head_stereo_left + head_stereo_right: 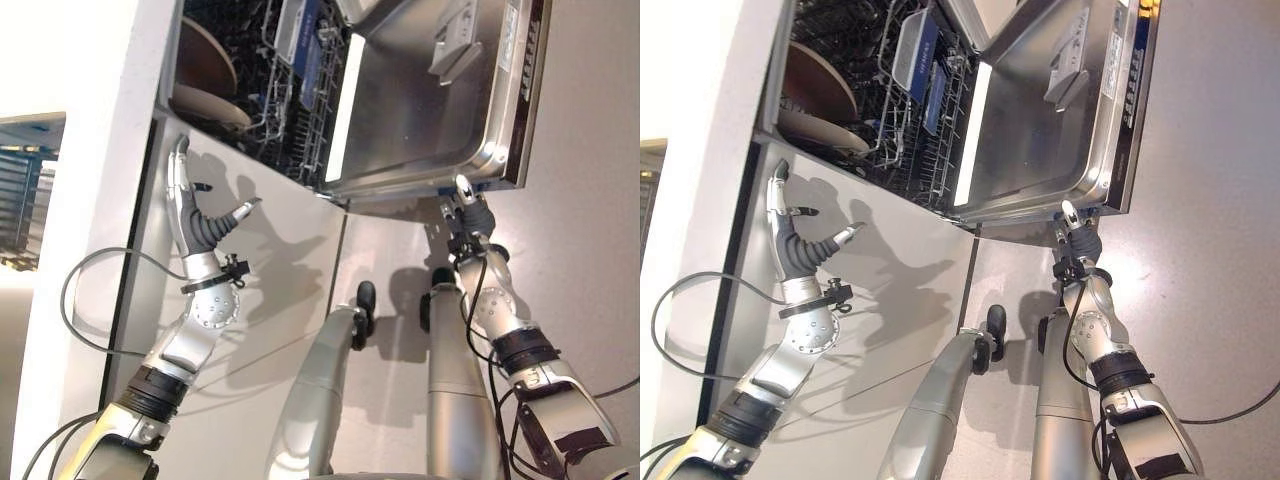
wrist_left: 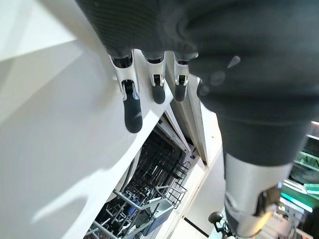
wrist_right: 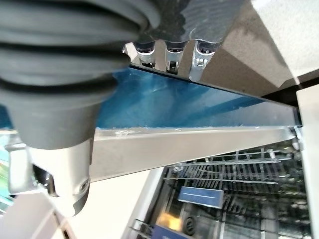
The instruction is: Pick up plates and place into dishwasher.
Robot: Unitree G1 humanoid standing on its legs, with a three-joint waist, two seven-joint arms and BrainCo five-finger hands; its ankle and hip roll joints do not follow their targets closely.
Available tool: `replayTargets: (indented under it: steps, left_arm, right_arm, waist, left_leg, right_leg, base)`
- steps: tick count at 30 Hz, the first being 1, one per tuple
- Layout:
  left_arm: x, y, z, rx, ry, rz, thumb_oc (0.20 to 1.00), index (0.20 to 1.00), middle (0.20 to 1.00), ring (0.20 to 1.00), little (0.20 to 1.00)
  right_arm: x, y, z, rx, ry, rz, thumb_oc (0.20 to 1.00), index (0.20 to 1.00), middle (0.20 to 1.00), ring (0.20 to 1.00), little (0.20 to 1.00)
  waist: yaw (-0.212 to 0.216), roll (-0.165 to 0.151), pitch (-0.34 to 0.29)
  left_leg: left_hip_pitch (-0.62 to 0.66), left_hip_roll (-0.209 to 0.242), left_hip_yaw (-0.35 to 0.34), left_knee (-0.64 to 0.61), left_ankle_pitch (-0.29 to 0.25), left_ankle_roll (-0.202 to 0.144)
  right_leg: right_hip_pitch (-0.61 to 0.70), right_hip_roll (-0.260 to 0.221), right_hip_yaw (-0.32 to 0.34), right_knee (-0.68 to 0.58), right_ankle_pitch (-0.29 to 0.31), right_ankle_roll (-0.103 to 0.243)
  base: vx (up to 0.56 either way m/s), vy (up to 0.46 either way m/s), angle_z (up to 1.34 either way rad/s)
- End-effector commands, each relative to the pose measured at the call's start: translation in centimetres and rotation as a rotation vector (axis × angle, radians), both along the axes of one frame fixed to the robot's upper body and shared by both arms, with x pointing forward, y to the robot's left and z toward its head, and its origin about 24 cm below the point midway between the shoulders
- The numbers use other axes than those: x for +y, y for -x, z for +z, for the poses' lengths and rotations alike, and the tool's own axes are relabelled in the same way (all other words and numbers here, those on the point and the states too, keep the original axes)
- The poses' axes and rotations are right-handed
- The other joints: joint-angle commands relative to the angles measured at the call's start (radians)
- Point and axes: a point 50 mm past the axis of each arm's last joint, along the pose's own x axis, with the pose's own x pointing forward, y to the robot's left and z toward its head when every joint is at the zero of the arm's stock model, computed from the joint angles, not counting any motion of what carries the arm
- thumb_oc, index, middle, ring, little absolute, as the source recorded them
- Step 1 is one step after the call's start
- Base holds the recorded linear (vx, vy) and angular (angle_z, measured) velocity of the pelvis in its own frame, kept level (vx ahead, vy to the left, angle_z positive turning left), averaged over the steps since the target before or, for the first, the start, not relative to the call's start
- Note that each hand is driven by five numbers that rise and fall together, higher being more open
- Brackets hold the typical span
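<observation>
Right robot hand (image 1: 468,208) sits nearest, reaching up to the free edge of the open dishwasher door (image 1: 420,100). Its fingers (image 3: 199,59) run straight & side by side, tips against the door's outer face just past the edge; thumb apart w/ the door's edge between it and the fingers. Right wrist view shows the door edge as a steel band w/ a blue-tinted strip above it, rack wires beyond.

Left robot hand (image 1: 195,205) is raised in front of the white cabinet panel (image 1: 260,300) below the dishwasher opening. Fingers (image 2: 132,107) straight & spread, thumb stuck out to the side, hand empty; can't tell if tips touch the panel.

Outward from there: dishwasher (image 1: 940,110) stands open, steel inner door face w/ a detergent compartment (image 1: 455,45) on it. Lower rack (image 1: 285,100) of dark wire is inside the tub, near the opening. Two plates (image 1: 205,85) stand in the rack at its far left side, tan/brown, leaning on edge, one just beside the other. Blue basket (image 1: 915,50) sits further along the rack toward the door hinge. White wall panel (image 1: 90,200) flanks the unit on the left, grey floor (image 1: 590,250) to the right.
</observation>
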Motion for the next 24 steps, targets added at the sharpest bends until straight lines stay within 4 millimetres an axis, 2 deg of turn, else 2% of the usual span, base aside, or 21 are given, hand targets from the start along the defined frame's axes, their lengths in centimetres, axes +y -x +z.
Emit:
replayTargets:
  steps: [1,7,13,19,24]
  left_arm:
    - [4.2,0.6,1.8,-0.054,0.026,0.124,1.0,1.0,1.0,1.0,1.0]
    - [5.1,1.1,1.3,-0.029,0.011,0.106,1.0,1.0,1.0,1.0,1.0]
    - [5.8,1.7,0.2,0.021,0.026,0.092,1.0,1.0,1.0,1.0,1.0]
    - [6.6,2.8,-1.6,0.109,0.014,0.068,1.0,1.0,1.0,1.0,1.0]
    - [7.1,3.7,-2.0,0.153,-0.011,0.04,1.0,1.0,1.0,1.0,1.0]
  right_arm:
    - [6.0,-0.2,12.1,-0.531,0.08,0.217,1.0,1.0,1.0,1.0,1.0]
    - [5.8,0.9,13.7,-0.661,0.071,0.216,1.0,1.0,1.0,1.0,1.0]
    - [6.4,2.0,15.2,-0.736,0.16,0.228,1.0,1.0,1.0,1.0,1.0]
    - [5.8,2.5,13.8,-0.694,0.179,0.213,1.0,1.0,1.0,1.0,1.0]
    - [5.0,2.7,12.2,-0.643,0.159,0.185,1.0,1.0,1.0,1.0,1.0]
  waist:
    - [0.057,-0.019,0.068]
    - [0.092,-0.051,0.068]
    - [0.12,-0.074,0.054]
    - [0.164,-0.122,-0.021]
    - [0.208,-0.173,-0.078]
  left_leg:
    - [0.06,-0.05,0.068,0.026,0.024,0.072]
    - [0.168,-0.065,0.034,0.03,0.014,0.069]
    - [0.292,-0.085,0.006,0.01,0.012,0.068]
    - [0.408,-0.081,-0.03,-0.044,-0.002,0.071]
    - [0.507,-0.068,-0.066,-0.129,-0.006,0.075]
  right_leg:
    - [0.124,-0.009,-0.01,-0.136,0.12,0.018]
    - [0.256,-0.058,-0.061,-0.161,0.106,0.011]
    - [0.405,-0.095,-0.091,-0.197,0.089,0.004]
    - [0.561,-0.135,-0.142,-0.262,0.079,0.002]
    - [0.706,-0.16,-0.198,-0.359,0.092,0.011]
  base:
    - [0.07,-0.04,0.22]
    - [0.1,-0.009,0.25]
    - [0.16,0.064,0.22]
    - [0.22,0.034,0.34]
    - [0.2,-0.018,0.47]
